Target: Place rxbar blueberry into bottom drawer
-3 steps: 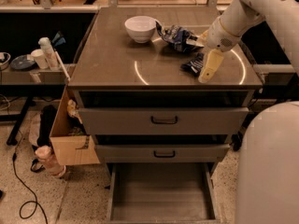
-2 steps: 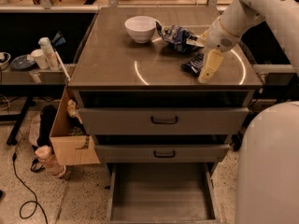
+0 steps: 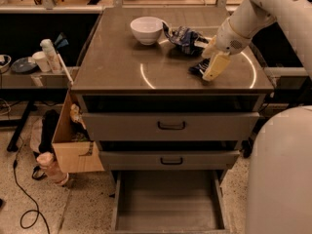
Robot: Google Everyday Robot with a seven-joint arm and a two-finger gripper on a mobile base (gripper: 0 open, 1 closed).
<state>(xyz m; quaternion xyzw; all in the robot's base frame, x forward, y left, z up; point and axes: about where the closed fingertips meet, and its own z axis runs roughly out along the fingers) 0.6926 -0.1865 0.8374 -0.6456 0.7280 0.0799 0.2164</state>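
The rxbar blueberry is a small dark navy bar lying on the cabinet top at the right, partly hidden by my gripper. My gripper points down at the bar's right end, touching or just above it. The bottom drawer is pulled out at floor level, with a plain grey floor and nothing in it. The white arm reaches in from the upper right.
A white bowl and a wrinkly blue-and-white chip bag sit at the back of the cabinet top. Two upper drawers with black handles are closed. A cardboard box stands left of the cabinet. The robot's white base is at lower right.
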